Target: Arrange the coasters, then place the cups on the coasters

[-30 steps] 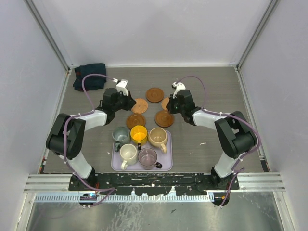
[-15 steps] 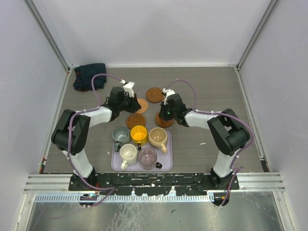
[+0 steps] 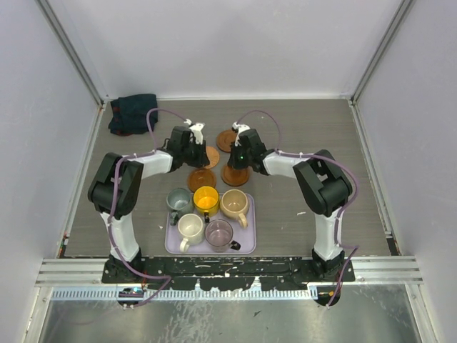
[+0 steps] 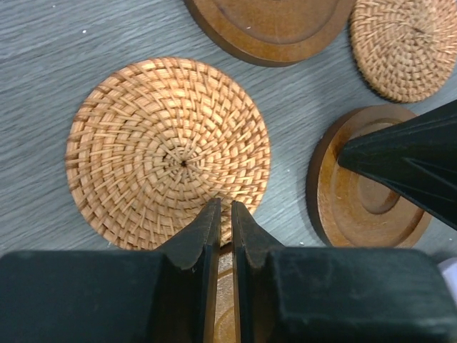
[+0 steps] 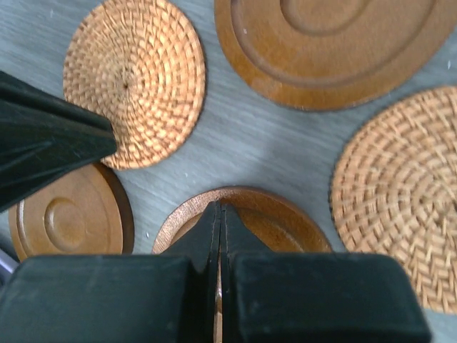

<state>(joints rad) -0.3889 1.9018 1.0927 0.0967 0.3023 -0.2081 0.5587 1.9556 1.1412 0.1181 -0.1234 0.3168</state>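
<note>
1. Cups [image 3: 206,200]: all five sit together in the lavender tray [image 3: 251,227] nearest your arm bases, none on a coaster.
2. Just past the tray, your left hand [image 4: 223,209] is pinched almost closed and holds nothing, its tips at the near rim of a woven coaster [image 4: 168,153].
3. Your right hand [image 5: 219,209] is closed tight and holds nothing, its tips over a ringed wooden coaster [image 5: 285,225].
4. Remaining coasters [image 3: 202,179] lie flat on the bench [image 3: 321,143] around both hands.
5. A dark cloth [image 3: 133,113] lies in the far left corner.

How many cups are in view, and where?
5, all on the tray: grey, yellow, tan in the far row; cream, purple in the near row. None seems hidden.
</note>
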